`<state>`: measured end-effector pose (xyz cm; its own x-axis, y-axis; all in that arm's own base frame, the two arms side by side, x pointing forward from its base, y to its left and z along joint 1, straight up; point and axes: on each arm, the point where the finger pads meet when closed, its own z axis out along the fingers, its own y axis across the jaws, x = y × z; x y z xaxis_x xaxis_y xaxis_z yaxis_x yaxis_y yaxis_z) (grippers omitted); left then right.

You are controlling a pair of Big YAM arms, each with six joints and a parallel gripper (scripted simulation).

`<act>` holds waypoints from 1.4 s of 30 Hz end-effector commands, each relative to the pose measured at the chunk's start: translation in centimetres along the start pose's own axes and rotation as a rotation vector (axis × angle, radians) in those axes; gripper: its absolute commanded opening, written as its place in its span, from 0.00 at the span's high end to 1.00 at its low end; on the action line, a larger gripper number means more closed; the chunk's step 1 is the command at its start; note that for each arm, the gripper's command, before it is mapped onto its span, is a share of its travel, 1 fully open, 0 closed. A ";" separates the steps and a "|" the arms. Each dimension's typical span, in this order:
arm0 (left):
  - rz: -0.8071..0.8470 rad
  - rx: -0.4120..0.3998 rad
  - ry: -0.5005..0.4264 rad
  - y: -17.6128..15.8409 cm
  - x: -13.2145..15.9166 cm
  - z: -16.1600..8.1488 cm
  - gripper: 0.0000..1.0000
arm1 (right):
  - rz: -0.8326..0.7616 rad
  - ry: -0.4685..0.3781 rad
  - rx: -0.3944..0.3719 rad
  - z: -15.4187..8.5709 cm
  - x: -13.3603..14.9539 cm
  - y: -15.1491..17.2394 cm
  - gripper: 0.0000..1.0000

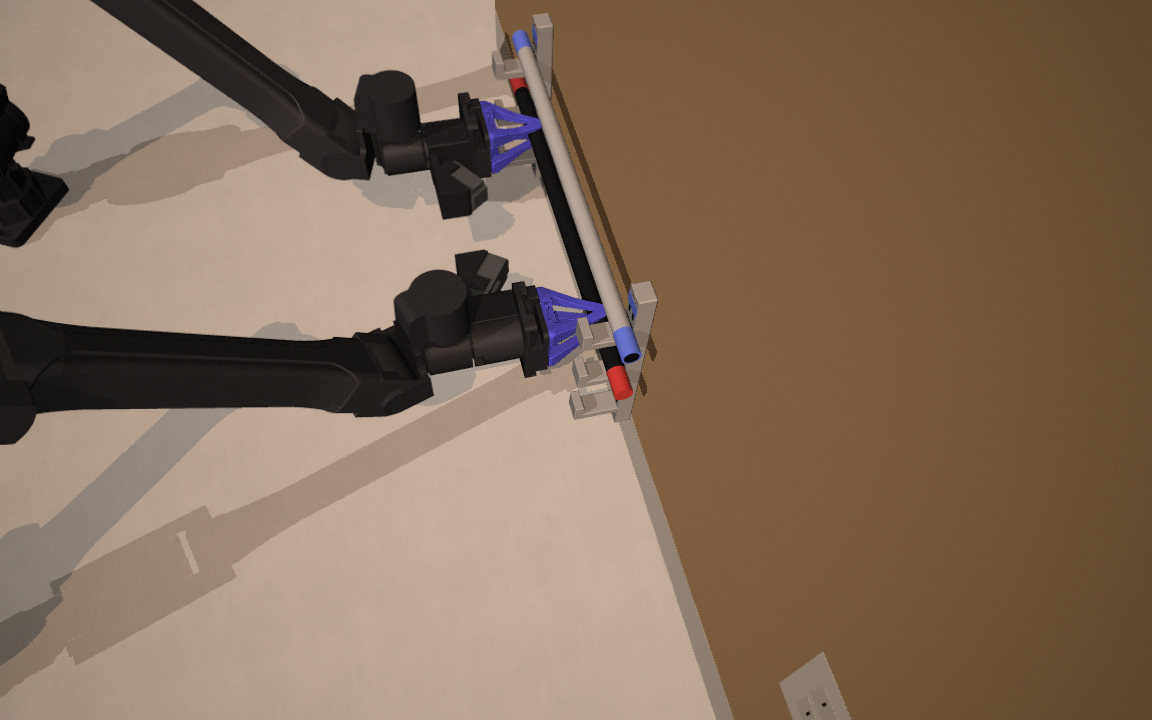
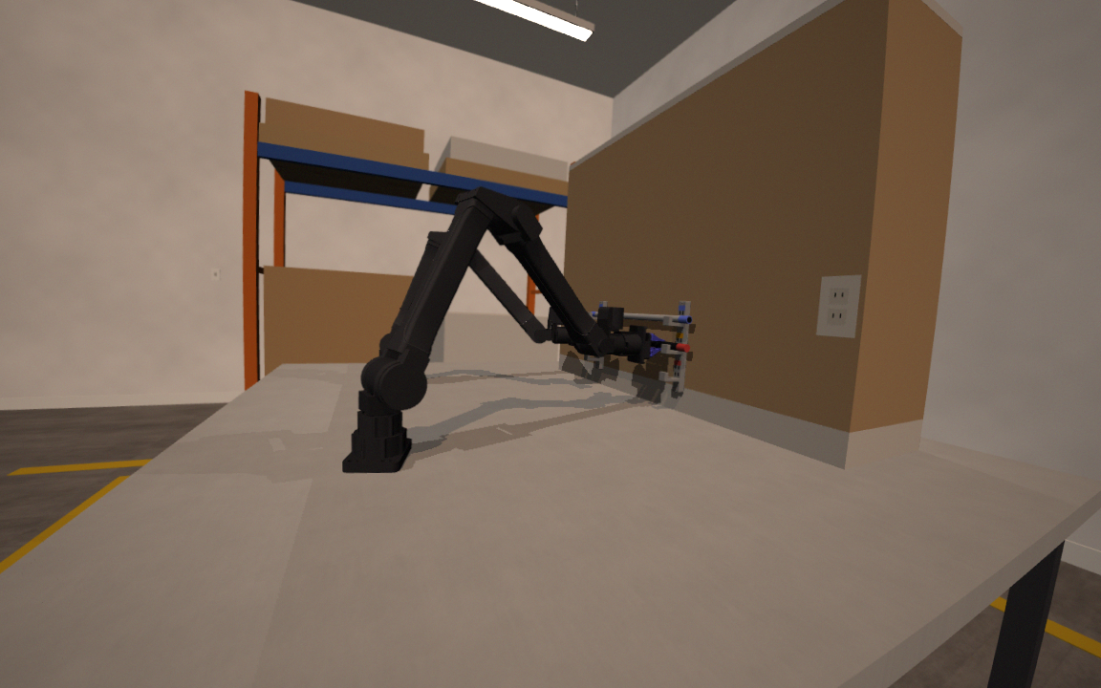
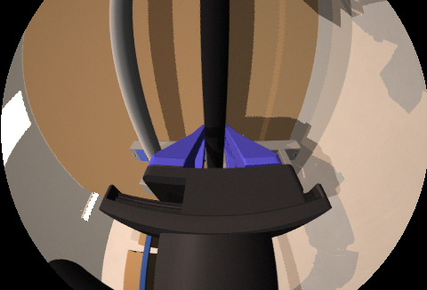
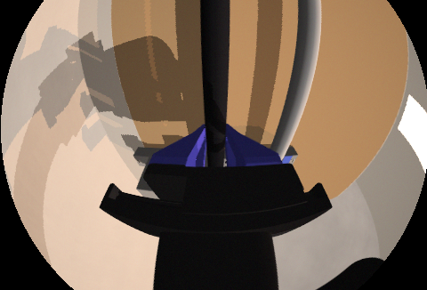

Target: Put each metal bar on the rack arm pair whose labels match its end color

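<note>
Top view: my left gripper (image 1: 537, 125) (image 3: 214, 129) and my right gripper (image 1: 600, 311) (image 2: 661, 344) (image 4: 215, 129) both reach the black bar with red ends (image 1: 568, 219) (image 2: 681, 347) (image 3: 214, 50) (image 4: 215, 50), left nearer its far end, right nearer its near end. The pale bar with blue ends (image 1: 578, 210) (image 2: 645, 316) (image 3: 122, 28) (image 4: 309, 23) lies on the top arms of the wall rack (image 1: 643, 313) (image 2: 683, 380) (image 3: 289, 145) (image 4: 144, 153).

Exterior view: the red near end is level with the middle rack arm, below the yellow label (image 2: 680, 335) and above the red label (image 2: 678, 362); whether it touches that arm I cannot tell. My left fingertips are hidden here.

Left wrist view: my left jaws are clenched on the black bar, which runs between the fingertips; the pale bar passes outside them.

Right wrist view: my right jaws grip the same black bar between their tips, with the pale bar apart from it.
</note>
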<state>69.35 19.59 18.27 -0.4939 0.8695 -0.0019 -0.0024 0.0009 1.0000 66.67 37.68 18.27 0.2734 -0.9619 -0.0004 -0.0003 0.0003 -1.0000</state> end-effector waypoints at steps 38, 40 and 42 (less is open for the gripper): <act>-0.039 -0.047 0.009 2.6 0.4 -1.1 1.00 | 0.038 0.012 0.055 -1.6 0.6 -3.5 1.00; -0.039 -0.047 0.009 2.6 0.4 -1.1 1.00 | 0.038 0.012 0.055 -1.6 0.6 -3.5 1.00; -0.039 -0.047 0.009 2.6 0.4 -1.1 1.00 | 0.038 0.012 0.055 -1.5 0.6 -3.5 1.00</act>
<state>68.46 18.91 18.31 -0.4888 0.8724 -0.0016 -0.0011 0.0013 1.0000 65.26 37.12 18.32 0.2753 -0.9614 0.0030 -0.0098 -0.0059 -0.9999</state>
